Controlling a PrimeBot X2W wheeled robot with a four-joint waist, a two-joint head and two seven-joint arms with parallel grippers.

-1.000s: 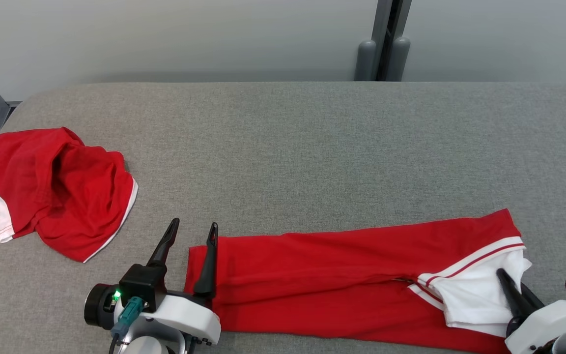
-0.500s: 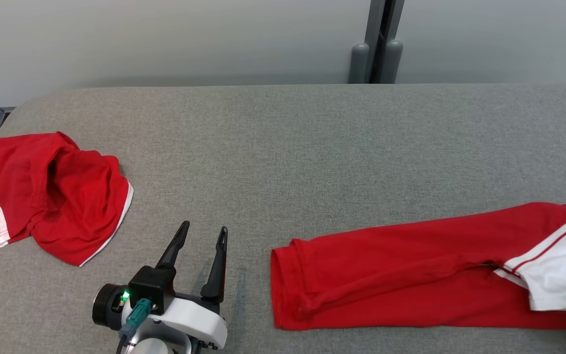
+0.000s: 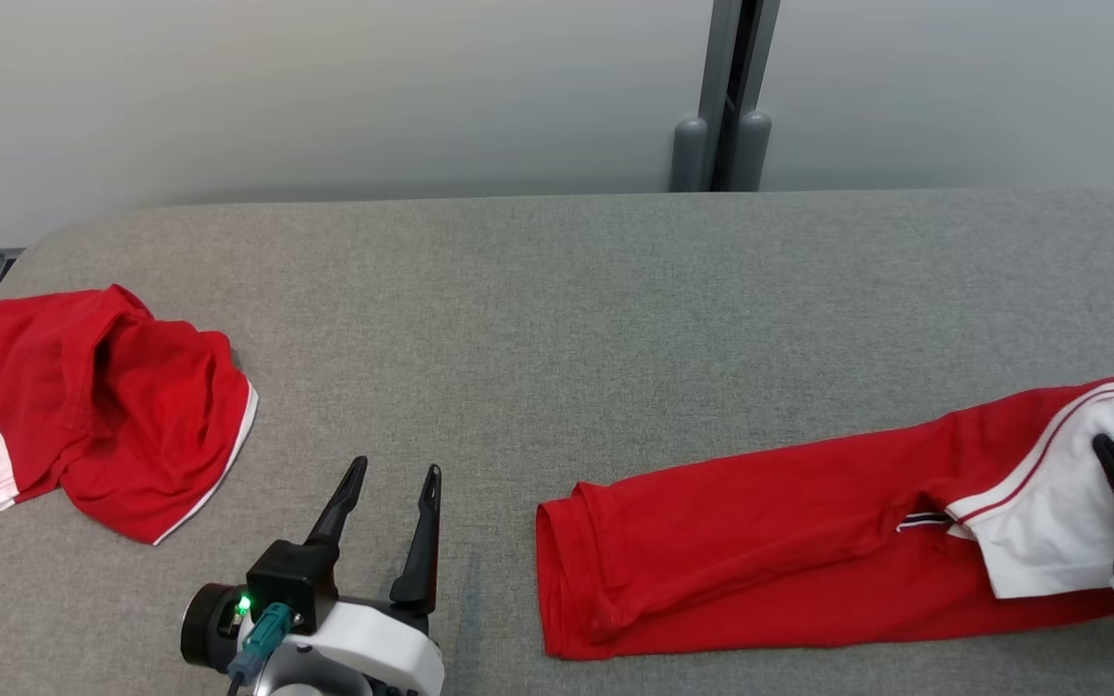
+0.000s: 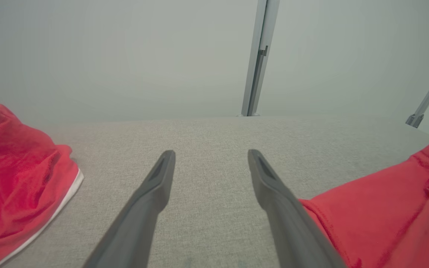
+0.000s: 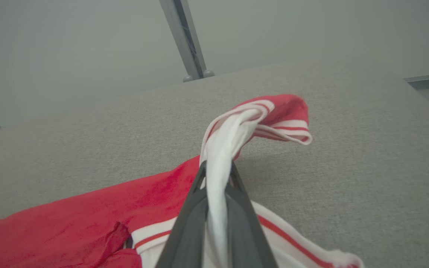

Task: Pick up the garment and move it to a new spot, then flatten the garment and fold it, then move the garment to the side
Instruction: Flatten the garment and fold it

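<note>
Pinching the garment (image 5: pixel 69 216) by its white, red-striped end, the right gripper (image 5: pixel 216 167) has its jaws almost closed on a bunched ridge of white cloth. That end is lifted off the surface and curls over past the fingertips. From the grip, the rest of the garment runs left as a long, narrow red band. It lies flat on the right half of the grey padded table (image 3: pixel 567 309), near the front edge.

Left gripper (image 3: pixel 396 467) is wide open and empty, held well above bare table just left of the band's free end, not touching it. A second red garment (image 3: pixel 102 406) sits crumpled at far left, well apart.

My read: relocation and flattening look done, and a lengthwise fold looks in. What's left is either a crosswise fold or the move to the side. Can't tell which this grip serves. Release not yet done.
</note>
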